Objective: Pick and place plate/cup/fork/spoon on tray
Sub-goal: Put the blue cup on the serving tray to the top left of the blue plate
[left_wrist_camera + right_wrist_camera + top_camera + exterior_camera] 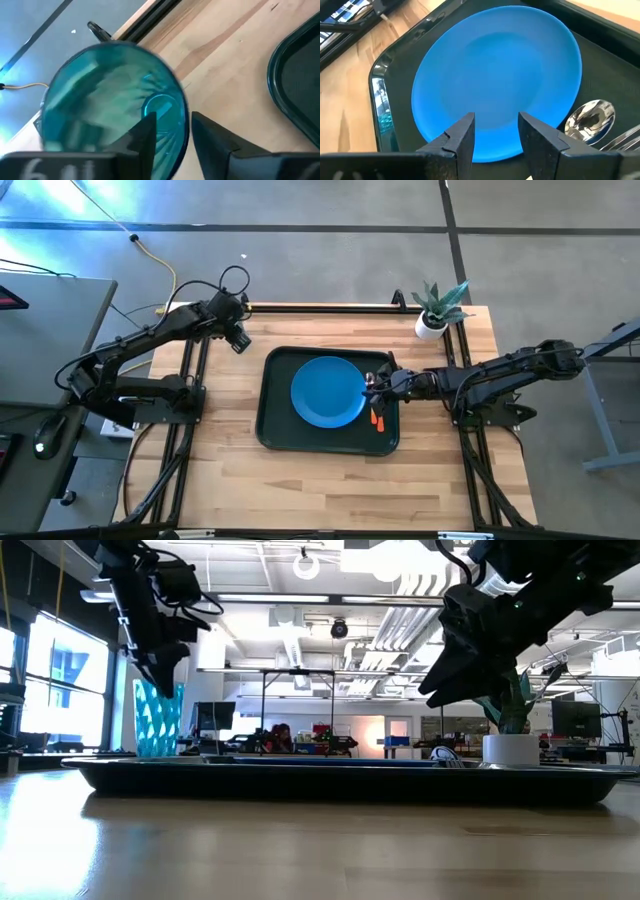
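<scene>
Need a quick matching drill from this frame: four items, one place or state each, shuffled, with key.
Items:
1. plate
2. cup
3. spoon
4. potted plant

Places or states:
A. standing on the bare wood by the table's far right corner
B. lying on the tray beside the plate, bowl showing
C. under the left pincer, off the tray
D. flat in the tray, in front of the open right pincer

Pairs: 1-D, 2-C, 3-B, 4-A
</scene>
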Available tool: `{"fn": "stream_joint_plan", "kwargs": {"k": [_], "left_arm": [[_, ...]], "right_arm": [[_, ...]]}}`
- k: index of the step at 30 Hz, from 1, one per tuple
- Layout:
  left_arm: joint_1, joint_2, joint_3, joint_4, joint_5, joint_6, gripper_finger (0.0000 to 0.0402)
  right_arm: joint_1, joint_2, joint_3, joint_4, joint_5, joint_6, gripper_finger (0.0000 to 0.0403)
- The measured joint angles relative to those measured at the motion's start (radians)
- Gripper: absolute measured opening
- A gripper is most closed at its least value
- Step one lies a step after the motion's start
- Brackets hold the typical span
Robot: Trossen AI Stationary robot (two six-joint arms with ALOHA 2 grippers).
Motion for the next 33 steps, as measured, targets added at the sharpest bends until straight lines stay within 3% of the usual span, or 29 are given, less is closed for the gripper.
{"fn": "stream_joint_plan", "kwargs": {"k": [9,14,18,21,23,28,33], "left_arm": [[-0.002,0.02,0.001,-0.021,0.005,0.001,0.0013],[-0.003,0.02,0.064,-0.068,0.022,0.002,0.0013],[-0.029,0.019,0.157,-0.137,0.138,0.012,0.0006],[-0.094,0.017,0.216,-0.16,0.323,0.048,0.0006],[-0.176,0.021,0.229,-0.11,0.36,0.079,0.0006],[-0.384,0.095,0.256,-0.037,0.343,0.13,0.0005],[-0.486,0.21,0.309,-0.076,0.215,0.121,0.0005]], "right_arm": [[-0.007,0.0,0.0,-0.007,-0.01,-0.001,0.0142],[-0.007,0.0,0.0,-0.011,-0.01,-0.001,0.0142],[-0.007,0.0,0.0,-0.011,-0.008,0.007,0.0142],[-0.007,0.0,0.0,-0.011,-0.008,0.01,0.0142],[-0.007,0.0,0.0,-0.01,-0.002,0.005,0.0142],[-0.04,0.0,0.0,0.002,0.081,-0.043,0.0142],[-0.065,0.0,0.0,0.002,0.051,-0.026,0.0142]]}}
